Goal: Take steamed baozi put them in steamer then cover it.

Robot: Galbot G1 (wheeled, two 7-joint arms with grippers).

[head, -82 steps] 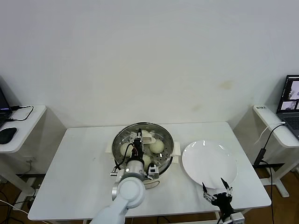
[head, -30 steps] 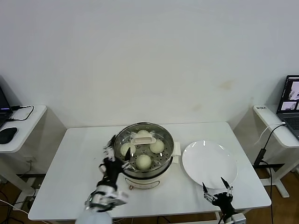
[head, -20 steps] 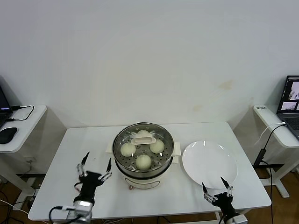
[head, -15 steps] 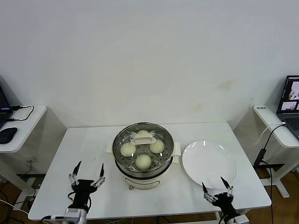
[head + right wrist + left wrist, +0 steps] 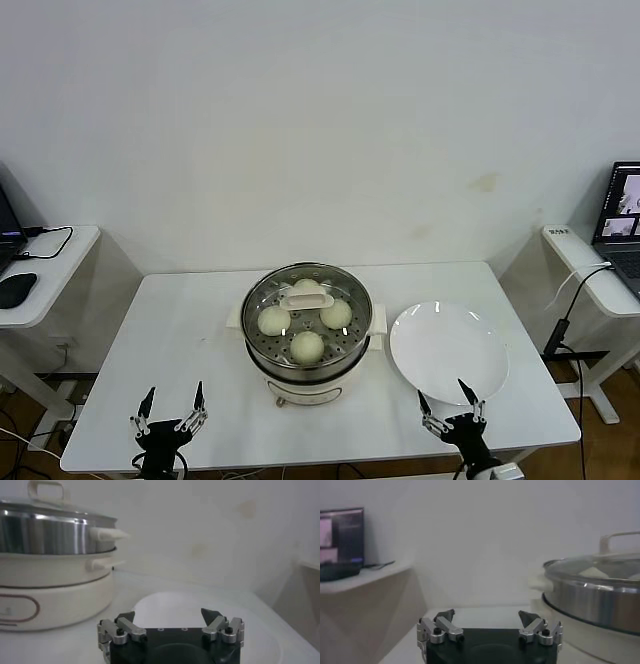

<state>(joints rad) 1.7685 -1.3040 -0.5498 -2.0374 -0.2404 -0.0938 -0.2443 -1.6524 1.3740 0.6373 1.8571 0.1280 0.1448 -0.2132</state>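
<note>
The steamer (image 5: 306, 362) stands mid-table with the glass cover (image 5: 345, 290) resting on it, its cream handle (image 5: 302, 299) at the centre. Through the glass show several steamed baozi (image 5: 307, 346). My left gripper (image 5: 173, 402) is open and empty at the table's front edge, to the left of the steamer and well short of it. In the left wrist view the gripper (image 5: 486, 614) holds nothing, with the steamer (image 5: 600, 600) and cover (image 5: 590, 566) off to one side. My right gripper (image 5: 447, 402) is open and empty at the front edge, just short of the white plate (image 5: 448, 352).
The bare white plate (image 5: 200, 605) lies right of the steamer (image 5: 45, 535). Side desks flank the table: one on the left with a mouse (image 5: 14, 289), one on the right with a laptop (image 5: 622, 225) and cables.
My left gripper has drawn back from the steamer's left side to the front edge of the table, and has opened. My right gripper has shifted a little left. The cover stays on the steamer.
</note>
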